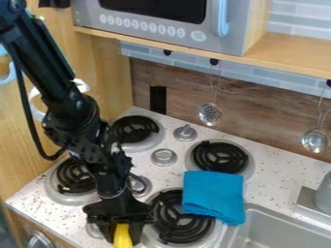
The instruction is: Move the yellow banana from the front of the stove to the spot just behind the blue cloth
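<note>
The black gripper (121, 232) hangs low over the front of the stove, between the front left burner (75, 177) and the front right burner (181, 218). It is shut on a yellow object (122, 236), which sits upright between the fingers; its lower end is cut off by the view's bottom edge. To the gripper's right lies a folded blue cloth (214, 194), partly over the front right burner and reaching the sink's edge.
Two more burners sit at the back, left (134, 129) and right (219, 156), with grey knobs (164, 156) between. A sink (278, 230) and faucet (323, 196) are at right. A microwave (161, 24) on a shelf and hanging utensils (210, 114) are behind.
</note>
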